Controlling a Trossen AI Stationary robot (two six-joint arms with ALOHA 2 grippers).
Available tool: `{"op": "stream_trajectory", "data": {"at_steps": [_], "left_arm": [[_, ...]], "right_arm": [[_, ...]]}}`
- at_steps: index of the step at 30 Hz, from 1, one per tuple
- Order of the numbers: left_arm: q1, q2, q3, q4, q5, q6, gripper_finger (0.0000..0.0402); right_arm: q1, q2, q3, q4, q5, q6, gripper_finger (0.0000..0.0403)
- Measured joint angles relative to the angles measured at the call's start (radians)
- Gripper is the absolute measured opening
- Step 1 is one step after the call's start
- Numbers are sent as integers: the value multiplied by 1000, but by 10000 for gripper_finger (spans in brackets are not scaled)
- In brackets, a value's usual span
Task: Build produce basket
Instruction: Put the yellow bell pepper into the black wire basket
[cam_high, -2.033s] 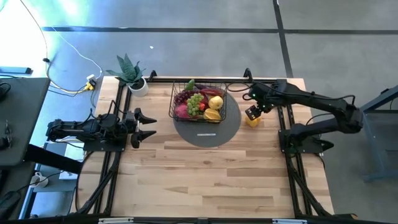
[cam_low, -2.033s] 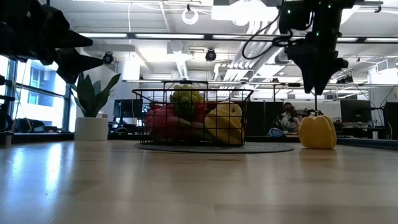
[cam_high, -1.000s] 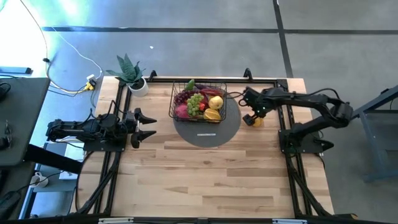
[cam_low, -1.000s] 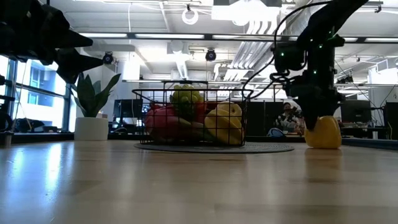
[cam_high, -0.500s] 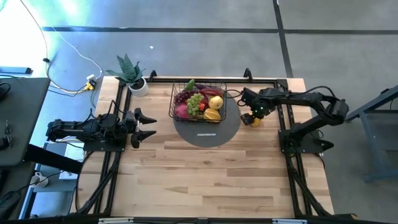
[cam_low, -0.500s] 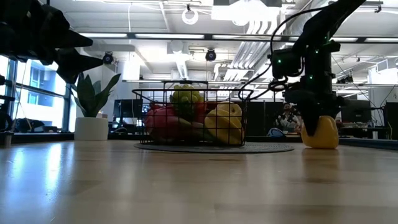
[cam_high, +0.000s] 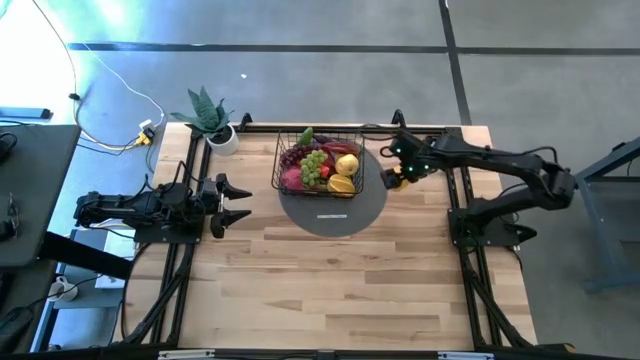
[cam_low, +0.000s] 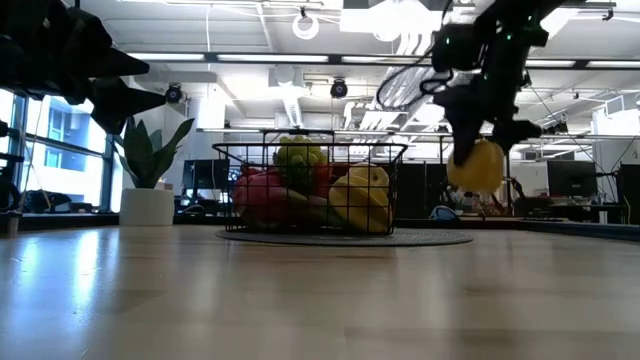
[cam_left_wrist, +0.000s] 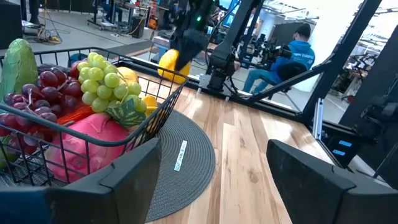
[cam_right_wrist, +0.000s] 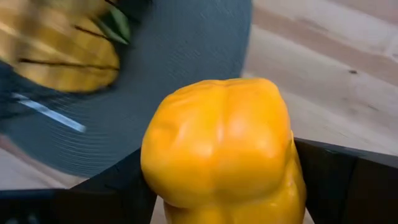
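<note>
We are seeing the right pincer (cam_right_wrist: 217, 205) clamping a yellow pepper (cam_right_wrist: 221, 146), one dark finger on each flank, the fruit filling the gap between them. In the low view the yellow pepper is hanging clear of the bench (cam_low: 300, 300), lifted, just beside the basket (cam_low: 312, 190) on its right-arm side. From above, the right pincer is sitting at the edge of the grey round mat (cam_high: 335, 210), close to the basket wall but not yet over it.

We are judging the pepper light, hollow, fairly stiff, with a smooth waxy skin that could slip; a hold across its broad middle, as now, looks soundest. Squeezing hard could dent it.

The basket is standing on the mat, already crowded: green grapes (cam_left_wrist: 102, 78), red grapes (cam_left_wrist: 50, 84), a pink dragon fruit (cam_left_wrist: 93, 140), yellow pieces (cam_low: 358, 198). Free room looks tight, so a drop onto the pile may roll.

The left pincer (cam_high: 232, 200) is waiting spread wide, holding nothing, well apart at the left side. The potted plant (cam_high: 212, 118) is standing at the far corner.
</note>
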Motion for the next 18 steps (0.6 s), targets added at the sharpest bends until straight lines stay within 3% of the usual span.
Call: {"op": "stream_trajectory", "data": {"at_steps": [8, 18], "left_arm": [[0, 0, 0, 0, 0, 0, 282], [0, 0, 0, 0, 0, 0, 282]], "right_arm": [[66, -80, 40, 95, 60, 104, 275], [168, -85, 41, 317, 186, 171, 275]]}}
